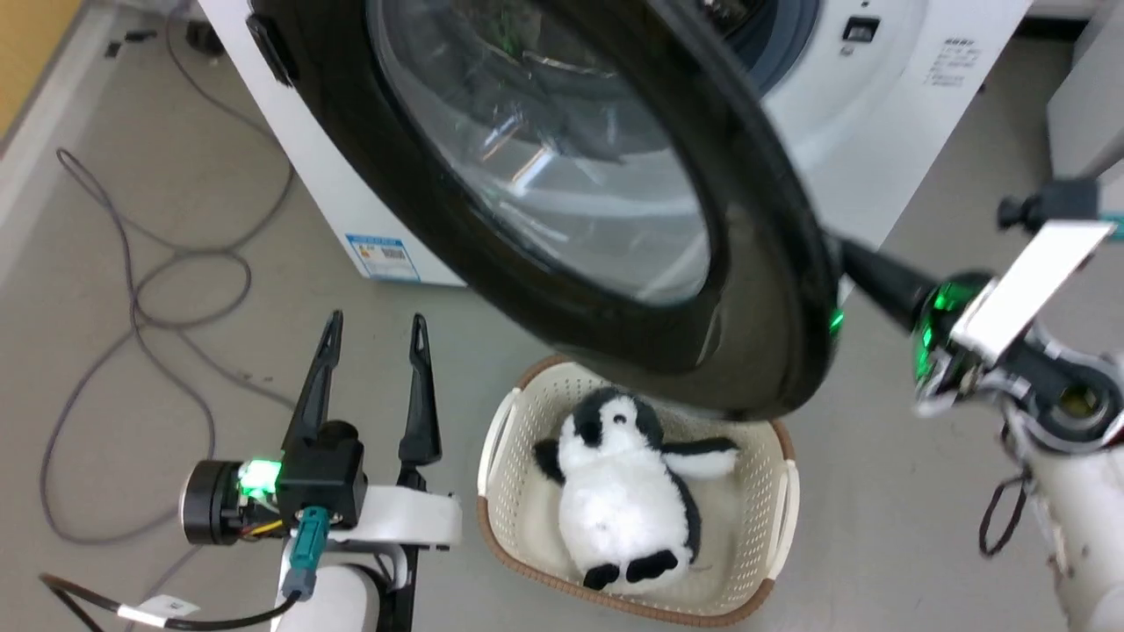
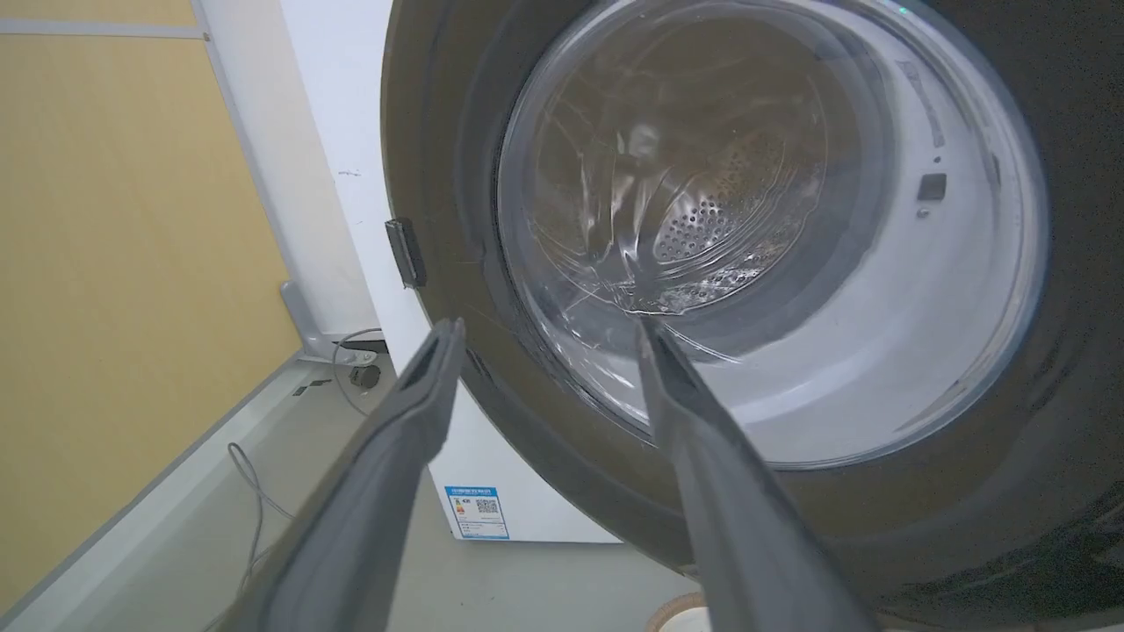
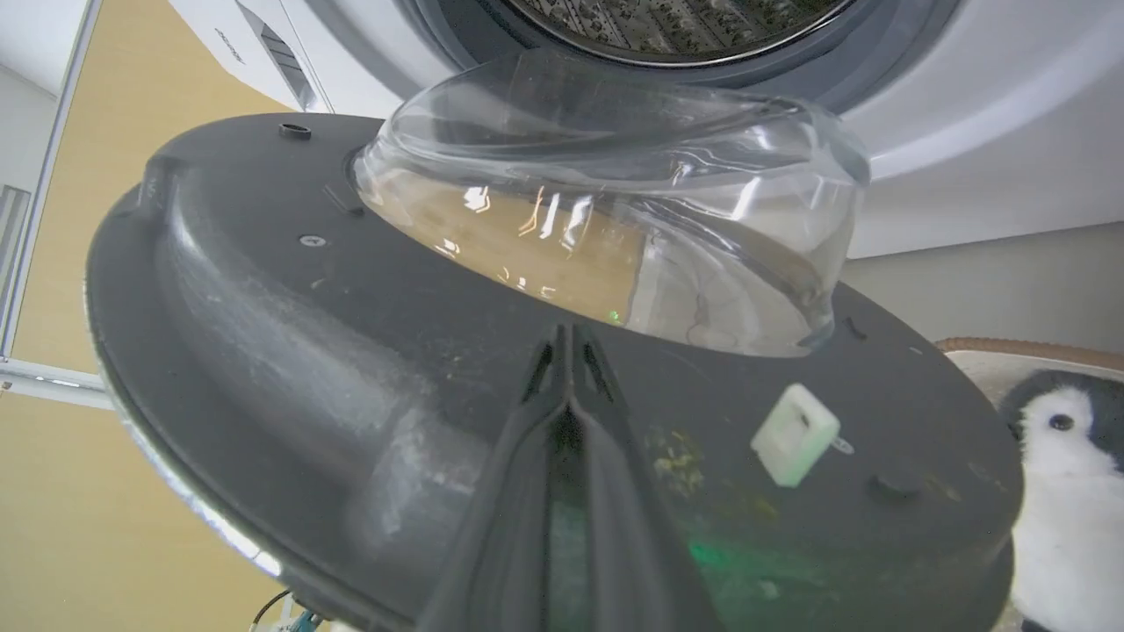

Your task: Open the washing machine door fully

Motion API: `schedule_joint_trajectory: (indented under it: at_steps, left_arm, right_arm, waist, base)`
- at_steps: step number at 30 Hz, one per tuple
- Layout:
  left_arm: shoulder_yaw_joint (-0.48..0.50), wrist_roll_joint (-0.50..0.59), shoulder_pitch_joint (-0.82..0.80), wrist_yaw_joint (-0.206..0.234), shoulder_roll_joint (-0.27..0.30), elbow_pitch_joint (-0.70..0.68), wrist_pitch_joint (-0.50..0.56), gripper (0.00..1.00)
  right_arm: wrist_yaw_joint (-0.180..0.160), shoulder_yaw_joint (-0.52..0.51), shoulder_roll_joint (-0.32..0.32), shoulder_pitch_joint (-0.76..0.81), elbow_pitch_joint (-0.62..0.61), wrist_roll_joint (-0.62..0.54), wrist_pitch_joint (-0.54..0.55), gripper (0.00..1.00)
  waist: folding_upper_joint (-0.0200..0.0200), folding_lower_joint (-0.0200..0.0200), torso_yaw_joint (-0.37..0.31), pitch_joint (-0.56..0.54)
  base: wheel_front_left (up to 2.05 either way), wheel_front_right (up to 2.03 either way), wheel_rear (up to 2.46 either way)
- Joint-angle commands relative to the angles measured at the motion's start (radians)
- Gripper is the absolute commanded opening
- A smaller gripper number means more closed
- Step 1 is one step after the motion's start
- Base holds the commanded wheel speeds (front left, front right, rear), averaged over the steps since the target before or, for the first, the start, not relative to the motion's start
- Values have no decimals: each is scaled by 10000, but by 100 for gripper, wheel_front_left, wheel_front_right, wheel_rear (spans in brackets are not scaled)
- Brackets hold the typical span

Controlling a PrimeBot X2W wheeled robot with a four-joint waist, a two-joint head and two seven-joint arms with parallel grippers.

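Right wrist view: our right gripper point(image 3: 566, 338), fingers together and empty, meets the inner face of the partly swung washing machine door point(image 3: 263, 307), apparently to push it wider; our left gripper point(image 1: 376, 329) hangs spread, empty.

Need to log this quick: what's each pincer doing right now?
Left pincer: open, empty.
Right pincer: closed, gripping nothing, tip by the door inner face.
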Motion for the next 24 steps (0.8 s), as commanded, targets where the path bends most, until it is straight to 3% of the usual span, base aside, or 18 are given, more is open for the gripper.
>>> schedule_joint_trajectory:
  at_steps: [1,24]
  left_arm:
    - [4,74,189,-49,37,60,-53,100]
    - [33,50,1030,-249,138,509,-53,100]
  right_arm:
    - [12,119,114,527,-280,28,97,0]
    - [12,1311,1321,3865,-2781,-105,202,0]
  waist:
    - [0,1,-47,-280]
    - [0,1,-45,-1489]
  base:
    - [0,0,0]
    - [0,0,0]
